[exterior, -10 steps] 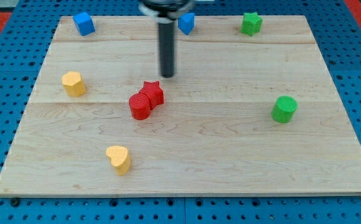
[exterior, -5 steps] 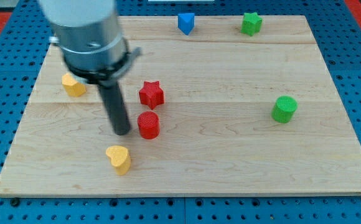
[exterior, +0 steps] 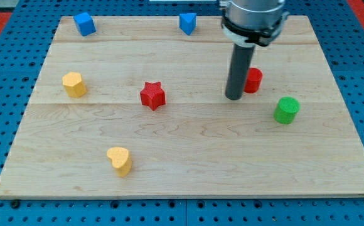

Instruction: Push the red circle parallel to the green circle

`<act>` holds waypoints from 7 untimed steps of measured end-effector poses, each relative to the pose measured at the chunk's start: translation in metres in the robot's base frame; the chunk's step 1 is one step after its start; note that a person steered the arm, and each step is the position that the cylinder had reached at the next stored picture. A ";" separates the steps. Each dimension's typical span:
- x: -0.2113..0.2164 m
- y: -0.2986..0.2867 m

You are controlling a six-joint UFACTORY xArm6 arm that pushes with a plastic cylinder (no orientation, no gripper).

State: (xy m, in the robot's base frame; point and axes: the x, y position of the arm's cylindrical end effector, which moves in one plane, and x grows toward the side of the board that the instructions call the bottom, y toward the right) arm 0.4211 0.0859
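The red circle [exterior: 253, 80] stands on the wooden board [exterior: 188, 169] right of centre, partly hidden behind my rod. The green circle [exterior: 287, 110] stands a little below and to the right of it, with a gap between them. My tip [exterior: 234, 97] rests on the board just left of the red circle, at its lower left, close to or touching it. The rod rises from there to the view's top.
A red star [exterior: 152, 95] stands left of centre. A yellow block [exterior: 74, 84] is at the left and a yellow heart [exterior: 120, 161] at the lower left. Two blue blocks [exterior: 85, 24] [exterior: 187, 23] stand along the top edge. The arm's body hides the top right.
The red circle has moved from beside the red star far to the right, to near the green circle. My tip has crossed from the left of the board to the right.
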 end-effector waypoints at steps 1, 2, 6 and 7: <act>-0.019 0.013; -0.021 0.027; -0.040 0.059; -0.040 0.059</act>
State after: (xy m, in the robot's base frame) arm 0.3811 0.1449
